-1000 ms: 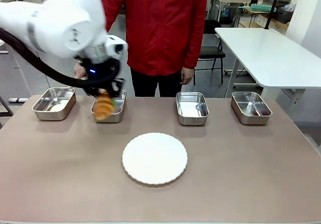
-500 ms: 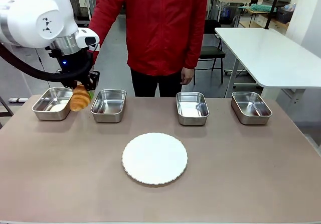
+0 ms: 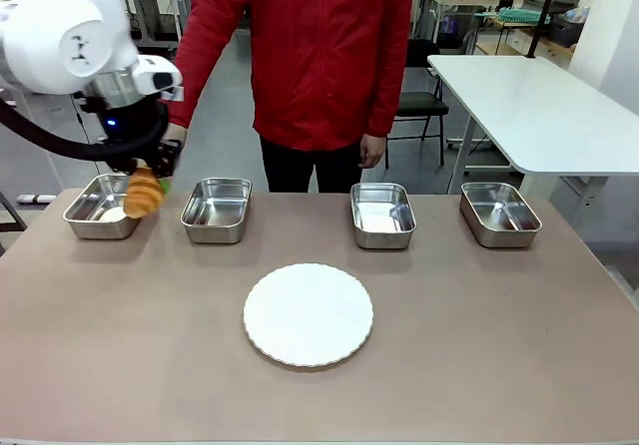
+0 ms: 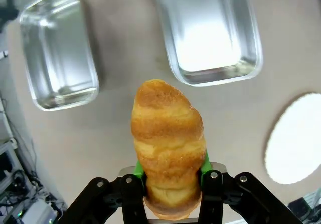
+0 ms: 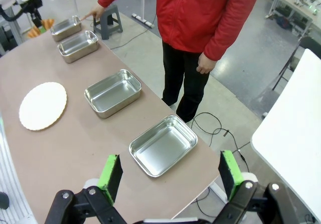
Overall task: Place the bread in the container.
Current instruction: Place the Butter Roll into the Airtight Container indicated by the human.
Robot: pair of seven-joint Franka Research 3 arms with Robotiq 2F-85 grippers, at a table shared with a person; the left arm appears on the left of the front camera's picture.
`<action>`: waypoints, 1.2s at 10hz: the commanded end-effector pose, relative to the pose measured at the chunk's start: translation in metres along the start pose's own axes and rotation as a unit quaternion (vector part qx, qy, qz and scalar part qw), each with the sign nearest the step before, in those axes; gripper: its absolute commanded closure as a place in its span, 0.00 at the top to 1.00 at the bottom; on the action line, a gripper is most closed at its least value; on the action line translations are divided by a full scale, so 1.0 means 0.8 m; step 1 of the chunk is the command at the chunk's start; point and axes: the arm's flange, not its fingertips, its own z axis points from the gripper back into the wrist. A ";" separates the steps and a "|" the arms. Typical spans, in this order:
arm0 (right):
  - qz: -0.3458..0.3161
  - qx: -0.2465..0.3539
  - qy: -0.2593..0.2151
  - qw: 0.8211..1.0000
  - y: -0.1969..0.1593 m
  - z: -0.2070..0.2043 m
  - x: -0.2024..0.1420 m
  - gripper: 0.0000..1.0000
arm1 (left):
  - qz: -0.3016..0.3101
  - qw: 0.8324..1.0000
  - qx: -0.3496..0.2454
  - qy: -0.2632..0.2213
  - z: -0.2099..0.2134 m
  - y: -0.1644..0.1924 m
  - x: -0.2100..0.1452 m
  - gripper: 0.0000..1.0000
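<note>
Bread (image 3: 144,193) hangs in the air over the far-left container (image 3: 102,206), pinched tight in the left gripper (image 3: 146,171). Right gripper (image 5: 170,176) is spread wide. Brown desk (image 3: 479,345), grey floor. White plate (image 3: 308,314) in the mid; 3 more trays along the far edge w/ a person behind.

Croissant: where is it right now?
In the front view the croissant is at the table's far left, held in the left gripper above the right edge of the leftmost tray, left of the second tray.
</note>
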 end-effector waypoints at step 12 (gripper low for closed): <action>0.002 0.000 -0.002 1.000 0.002 0.001 0.003 1.00 | -0.066 0.998 0.020 -0.009 -0.101 0.192 0.112 0.41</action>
